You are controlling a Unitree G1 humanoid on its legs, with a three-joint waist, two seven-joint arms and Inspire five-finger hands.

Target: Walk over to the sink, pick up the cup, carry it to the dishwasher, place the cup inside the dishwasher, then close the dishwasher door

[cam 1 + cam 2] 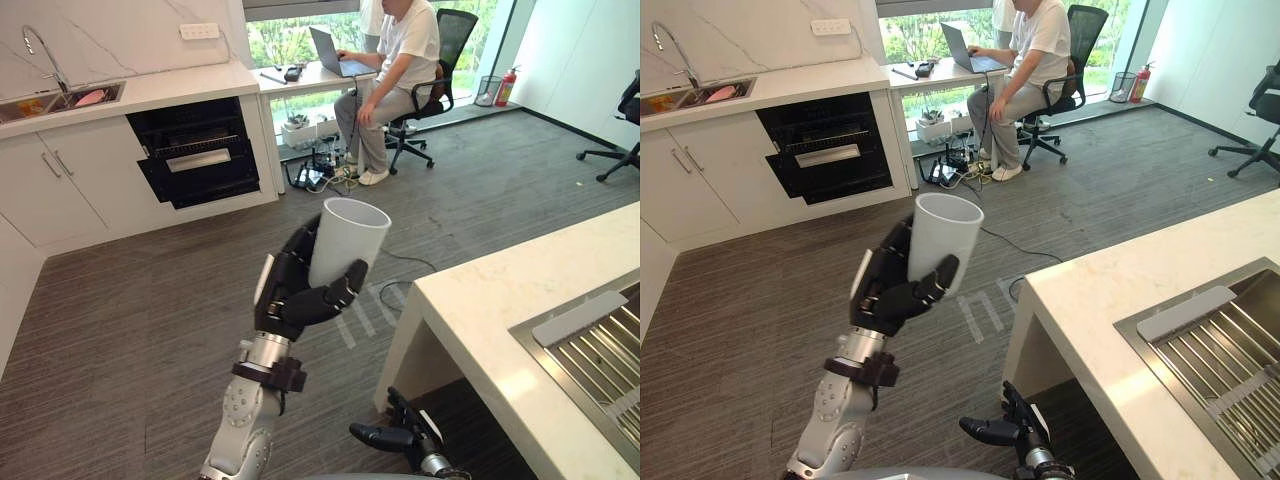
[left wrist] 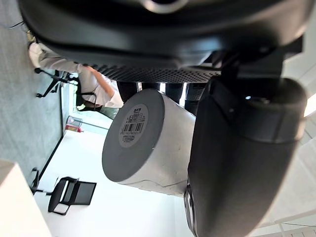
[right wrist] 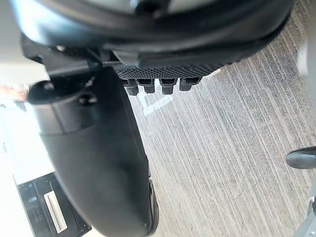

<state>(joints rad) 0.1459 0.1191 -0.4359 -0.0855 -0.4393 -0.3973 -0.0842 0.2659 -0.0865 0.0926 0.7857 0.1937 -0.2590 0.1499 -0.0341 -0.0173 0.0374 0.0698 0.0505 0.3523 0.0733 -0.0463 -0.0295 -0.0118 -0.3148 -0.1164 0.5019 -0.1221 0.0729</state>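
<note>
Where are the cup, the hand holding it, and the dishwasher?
cup (image 1: 352,232): left eye view, on its white side wall.
left hand (image 1: 288,298): left eye view, on its dark body beside the cup.
dishwasher (image 1: 197,160): left eye view, on its silver handle.

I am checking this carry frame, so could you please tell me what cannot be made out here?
Cup inside bottom: hidden by its own wall in the head views; the left hand covers its lower side.
Dishwasher inside: too dark and small in the head views.
Pink thing in the far sink: too small to identify; the sink is cut by the left edge.
Near sink: cut by the right edge.
</note>
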